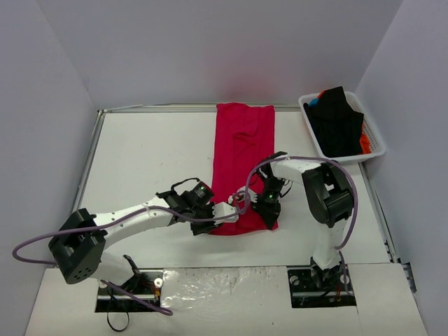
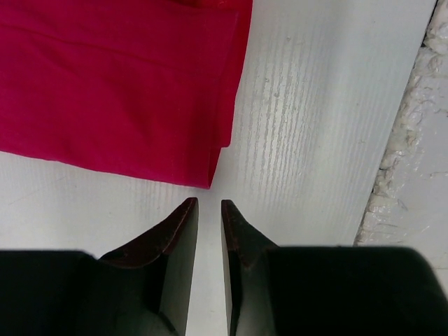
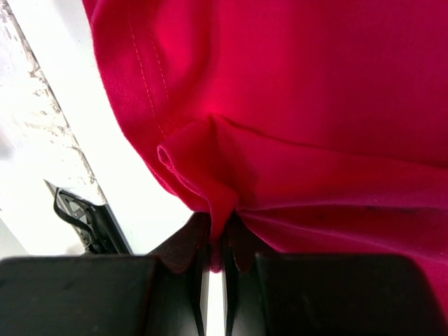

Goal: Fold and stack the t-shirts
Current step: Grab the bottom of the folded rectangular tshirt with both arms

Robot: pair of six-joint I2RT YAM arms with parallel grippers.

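Your right gripper is clamped on a pinched ridge of the plain crimson-red cloth t-shirt, at its near right corner. The shirt lies as a long narrow strip down the middle of the white table, running from the far edge toward the near edge, with its sleeves apparently folded in. That grip looks meant to carry the near hem up toward the far edge and halve the strip.

Your left gripper hangs just off the shirt's near left corner. Its fingers are all but together, with only a thin slit between them and no cloth in it. I judge it should take that corner first, or the fold may drag skewed.

The other shirts, black with orange and blue showing, sit in the white slatted plastic basket at the far right corner, out of the folding area.
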